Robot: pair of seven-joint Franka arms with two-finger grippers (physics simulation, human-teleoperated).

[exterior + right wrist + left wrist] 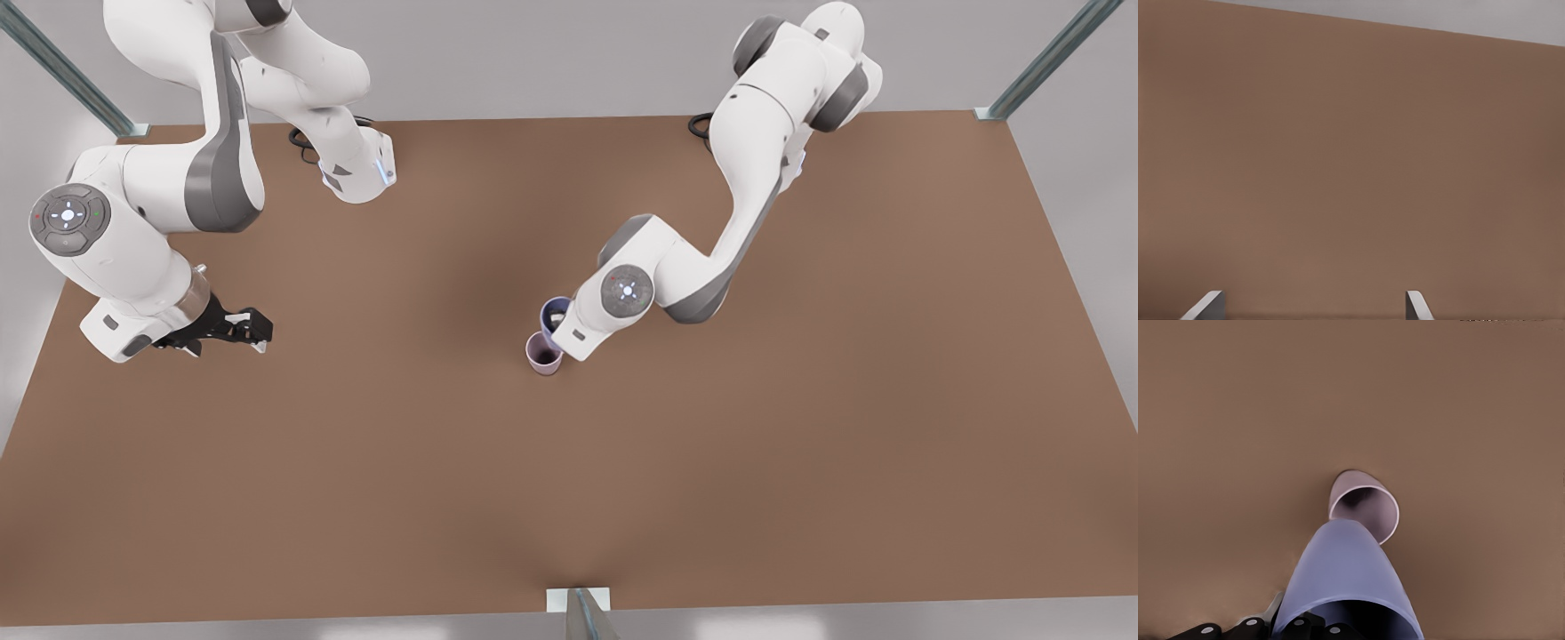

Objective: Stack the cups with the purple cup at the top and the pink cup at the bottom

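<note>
The left gripper [558,331], on the arm at the front view's right, is at the middle of the table [800,444] and is clamped on the purple cup [556,313], taking it at the rim with one finger inside the mouth, as the left wrist view shows at the cup's dark opening [1338,623]. The purple cup [1345,577] hangs raised and tilted, its narrow base pointing toward the pink cup [1365,507], which stands upright on the table with its dark mouth open and unobstructed. In the front view the pink cup [543,353] sits just beside the purple cup, on its near side, the two outlines touching or overlapping. The right gripper [240,327], on the arm at the front view's left, waits well apart near the table's left edge with its fingers [1205,307] spread and nothing between them. Both cups appear to be light, rigid, smooth-walled tumblers; the tapered wall is judged likely to slip under a side pinch, so the rim hold, one finger inside and one outside, is the more secure point of contact. The empty pink cup is probably easy to tip or push aside, so the purple base should be levelled and centred over the mouth before lowering, and released only once seated.
</note>
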